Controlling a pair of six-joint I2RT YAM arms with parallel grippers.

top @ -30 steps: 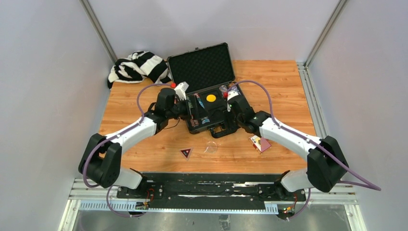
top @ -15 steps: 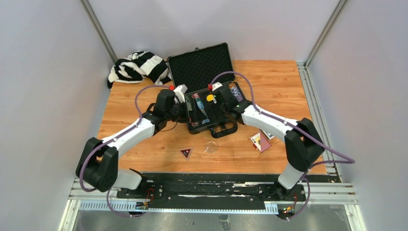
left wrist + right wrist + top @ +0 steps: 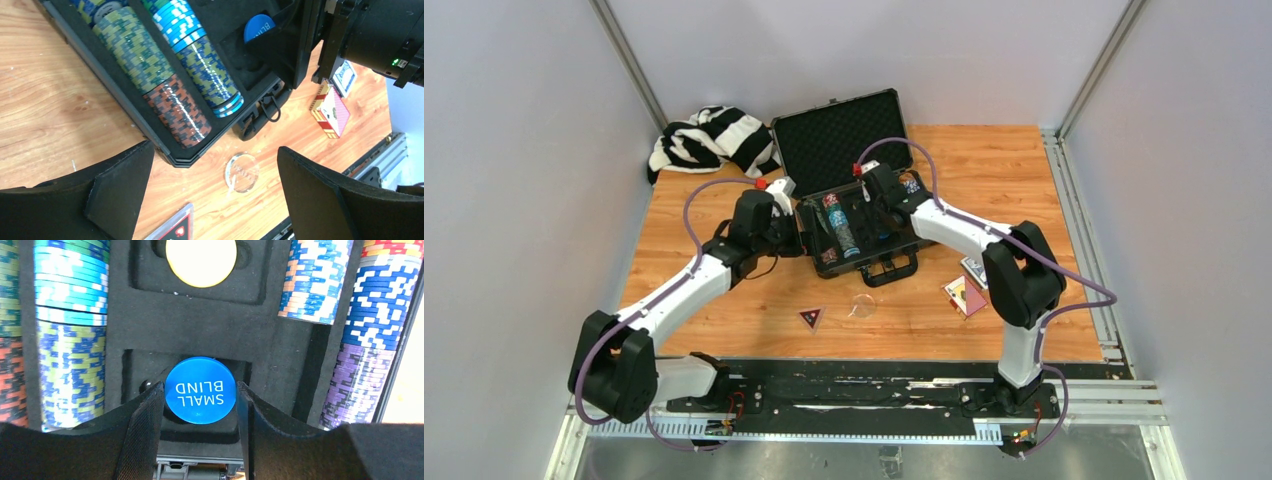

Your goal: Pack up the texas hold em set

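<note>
Case (image 3: pixel 844 135): lying open mid-table (image 3: pixel 1024 180), lid leaning up toward the far wall.
Left gripper (image 3: pixel 215 172): hovering beside the case's near left corner, jaws spread wide, holding nothing.
Right gripper (image 3: pixel 199 392): reaching into the case, fingers pinching the blue disc on both edges.
Chip stacks (image 3: pixel 70 315): lying in the foam channels.
Card decks (image 3: pixel 331 111): lying on the table, right of the case.
Blue disc (image 3: pixel 200 387): held at the near foam pocket.
</note>
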